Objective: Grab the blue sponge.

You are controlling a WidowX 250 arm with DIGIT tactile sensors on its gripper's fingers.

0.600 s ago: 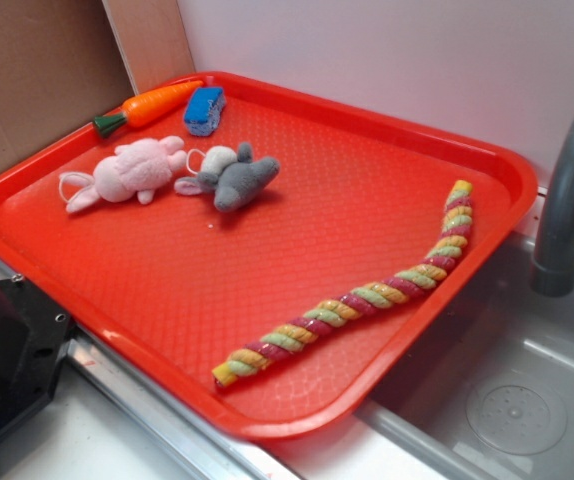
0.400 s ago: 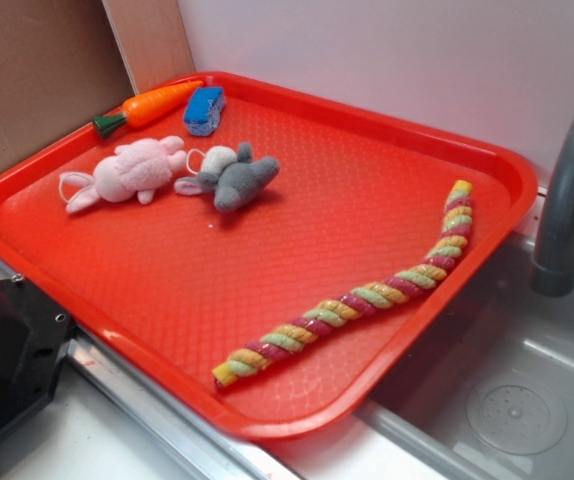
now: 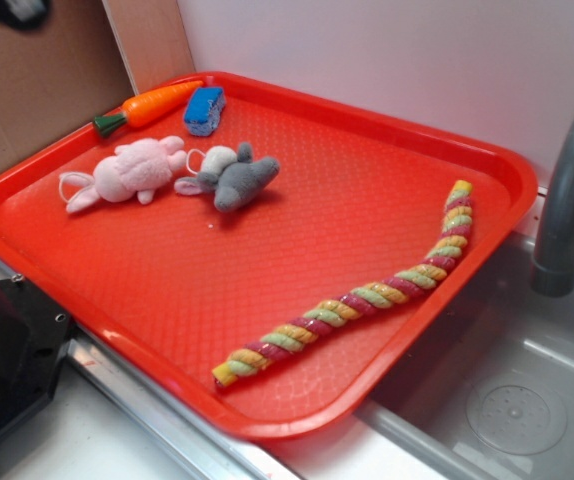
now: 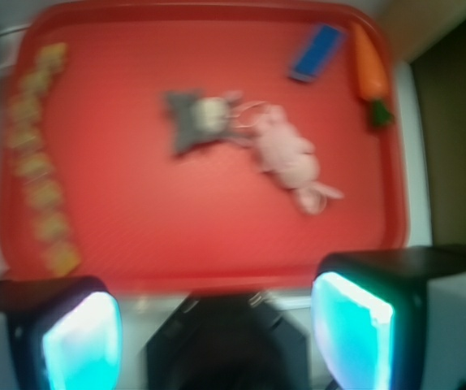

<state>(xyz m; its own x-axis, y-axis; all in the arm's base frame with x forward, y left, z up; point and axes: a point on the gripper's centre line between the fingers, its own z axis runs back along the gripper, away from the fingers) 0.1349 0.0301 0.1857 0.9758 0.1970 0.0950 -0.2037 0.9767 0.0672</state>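
Note:
The blue sponge [image 3: 205,109] lies at the far left corner of the red tray [image 3: 367,190], right beside the toy carrot [image 3: 152,105]. In the wrist view the blue sponge [image 4: 317,52] shows at the top right, far from my gripper [image 4: 217,341]. My gripper is open, its two cyan pads [image 4: 351,333] wide apart with nothing between them, high above the tray's near edge. In the exterior view only a dark bit of the arm [image 3: 7,10] shows at the top left corner.
A pink plush rabbit [image 3: 127,172] and a grey plush mouse [image 3: 232,178] lie near the sponge. A twisted coloured rope [image 3: 367,295] runs along the tray's right side. A grey faucet [image 3: 572,190] and a sink [image 3: 507,400] stand to the right.
A dark part of the arm has come into view at the top left corner of the exterior view. The objects on the tray have not moved.

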